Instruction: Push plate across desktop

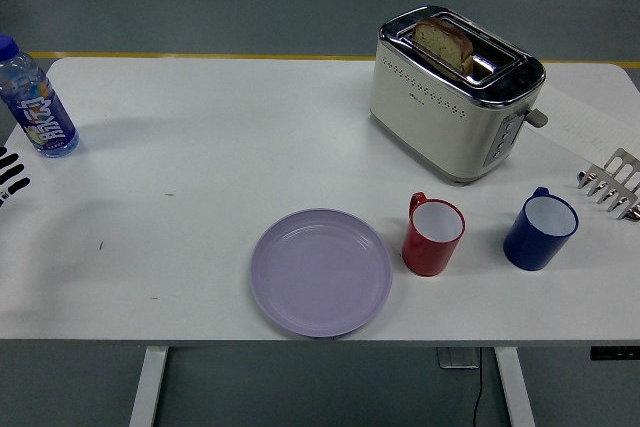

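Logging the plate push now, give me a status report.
Left robot hand at table's left edge, far from plate; right out of view. Purple plate untouched near front edge. Red mug close on its right.

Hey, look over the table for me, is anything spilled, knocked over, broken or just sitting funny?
Nothing stands out. The purple plate, red mug, blue mug and water bottle all sit upright and dry. The toaster stands at an angle to the table edge, with a bread slice sticking up from its slot.

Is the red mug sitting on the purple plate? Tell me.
No, the red mug stands on the bare table, just right of the purple plate.
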{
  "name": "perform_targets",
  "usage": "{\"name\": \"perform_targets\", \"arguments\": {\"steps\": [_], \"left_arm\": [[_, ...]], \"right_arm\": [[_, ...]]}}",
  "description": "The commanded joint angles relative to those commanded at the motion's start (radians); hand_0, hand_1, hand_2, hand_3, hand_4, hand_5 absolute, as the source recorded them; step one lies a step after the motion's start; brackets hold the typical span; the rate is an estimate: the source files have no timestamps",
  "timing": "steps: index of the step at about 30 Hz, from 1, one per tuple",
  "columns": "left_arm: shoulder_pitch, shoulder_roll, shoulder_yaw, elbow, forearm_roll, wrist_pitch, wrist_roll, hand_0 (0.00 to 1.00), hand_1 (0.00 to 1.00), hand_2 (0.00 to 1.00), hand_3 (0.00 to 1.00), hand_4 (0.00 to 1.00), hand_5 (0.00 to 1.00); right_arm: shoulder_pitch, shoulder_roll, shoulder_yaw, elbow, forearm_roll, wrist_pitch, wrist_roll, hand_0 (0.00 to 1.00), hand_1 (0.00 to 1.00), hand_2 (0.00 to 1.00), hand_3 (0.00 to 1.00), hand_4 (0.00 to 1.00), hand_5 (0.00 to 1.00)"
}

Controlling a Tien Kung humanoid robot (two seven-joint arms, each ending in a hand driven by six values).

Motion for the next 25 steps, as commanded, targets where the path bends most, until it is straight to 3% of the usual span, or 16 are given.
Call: {"name": "perform_targets", "arguments": {"steps": [25], "left_arm": [[-0.009, 0.004, 0.013, 0.017, 0.017, 0.005, 0.02, 0.666, 0.726, 0.704, 0.627, 0.591, 0.998]], "right_arm": [[-0.003, 0.002, -0.011, -0.001, 0.006, 0.001, -0.002, 0.589, 0.587, 0.729, 0.648, 0.44, 0.438]]}}
